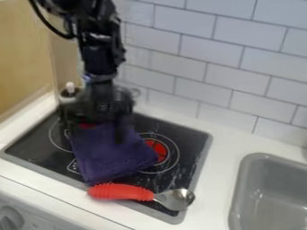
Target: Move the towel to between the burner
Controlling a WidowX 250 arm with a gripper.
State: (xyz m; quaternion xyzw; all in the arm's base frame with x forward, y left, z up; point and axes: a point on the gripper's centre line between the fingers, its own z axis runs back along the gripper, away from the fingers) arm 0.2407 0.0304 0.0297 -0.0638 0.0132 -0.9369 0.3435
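The bottle (69, 90) with the pale cap stood upright at the far left, just beyond the black cooktop (157, 179). To its right, the arm (99, 56) entered from the far side at upper left and descended almost vertically, its forearm above the far left part of the cooktop. The gripper (93, 134) pointed downward at the far portion of the towel (114, 157); its two fingers were spread apart, one toward the left and one toward the right. Contact between fingers and cloth could not be determined. The towel was dark purple, matte and slightly textured, laid as a roughly four-sided folded piece with uneven edges and shallow creases. It lay on the cooktop between the visible parts of the left burner (53, 137) and the right burner (162, 150), overlapping both. Its near corner extended to the near left end of the red-handled spoon (123, 192). The spoon lay along the near side of the cooktop, ribbed handle toward the left and metal bowl toward the right. The right burner displayed a red center inside thin pale rings. The gray sink (273, 191) was set into the white counter (225, 148) at the right, apart from the cooktop.
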